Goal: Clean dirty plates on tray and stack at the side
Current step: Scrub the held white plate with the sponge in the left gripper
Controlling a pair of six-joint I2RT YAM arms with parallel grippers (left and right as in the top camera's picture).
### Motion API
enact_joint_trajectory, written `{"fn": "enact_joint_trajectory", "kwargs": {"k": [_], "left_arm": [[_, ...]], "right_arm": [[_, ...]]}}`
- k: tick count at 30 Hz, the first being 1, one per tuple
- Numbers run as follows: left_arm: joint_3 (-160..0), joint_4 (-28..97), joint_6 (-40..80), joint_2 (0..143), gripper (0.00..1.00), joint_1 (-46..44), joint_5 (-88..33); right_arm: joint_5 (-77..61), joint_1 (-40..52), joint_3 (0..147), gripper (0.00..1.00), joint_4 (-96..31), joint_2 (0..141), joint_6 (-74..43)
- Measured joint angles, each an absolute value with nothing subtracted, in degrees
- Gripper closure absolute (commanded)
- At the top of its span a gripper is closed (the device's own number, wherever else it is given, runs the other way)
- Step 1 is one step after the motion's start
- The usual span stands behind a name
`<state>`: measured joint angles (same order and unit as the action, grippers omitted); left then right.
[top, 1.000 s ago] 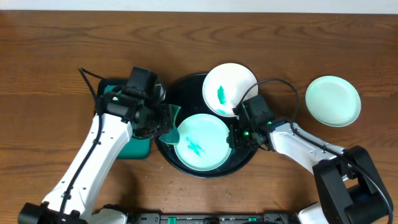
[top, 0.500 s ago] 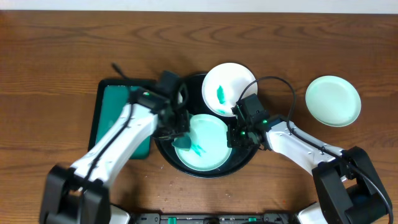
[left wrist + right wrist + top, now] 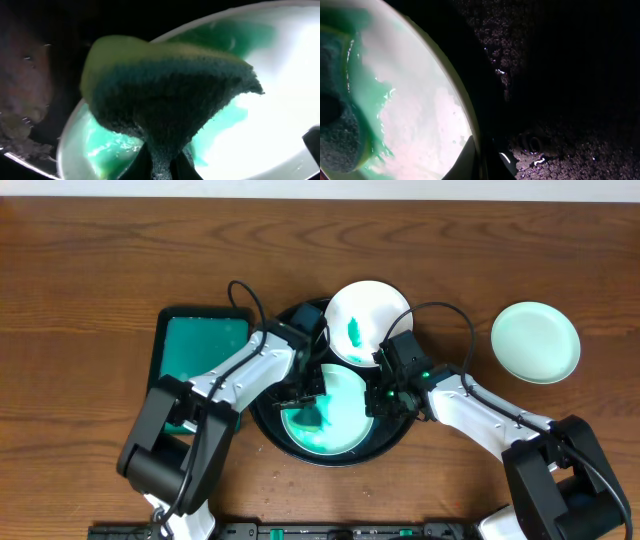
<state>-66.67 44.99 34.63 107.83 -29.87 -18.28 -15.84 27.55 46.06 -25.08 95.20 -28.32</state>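
From overhead I see the tray point(image 3: 345, 461) mid-tabletop, toward the near edge, with two plates in it. The near plate point(image 3: 345, 425) lies flat and smeared green, and the far plate point(image 3: 372, 310) leans on the tray's far rim with a green mark. A third plate point(image 3: 535, 342) sits well apart toward the right edge, looking clean. A green rectangular tray point(image 3: 195, 345) lies just left of the black one. In the left wrist view, the left jaws pinch a sponge point(image 3: 170, 100) narrowly, set against the near plate point(image 3: 285, 110). In the right wrist view, the right jaws are clamped thin on that plate's point(image 3: 430, 115) rim, above the tray's wet floor point(image 3: 560, 75).
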Motion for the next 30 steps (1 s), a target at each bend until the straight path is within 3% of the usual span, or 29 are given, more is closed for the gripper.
{"fn": "enact_joint_trajectory", "kwargs": {"k": [9,19,30], "left_arm": [[-66.7,33.1,34.7,110.1,0.93,-35.7,-30.0],[-66.6,28.9,35.8,111.0,0.93,-38.3,-34.7],[-69.6,44.1,34.4,110.5,0.93,-38.5,-23.9]], "right_arm": [[-14.4,27.3,46.3,0.99,-25.5,95.1,-28.3],[-13.9,27.1,46.3,0.99,-25.7,95.1,-28.3],[-15.1,27.1,46.3,0.99,-26.0,95.1,-28.3]]}}
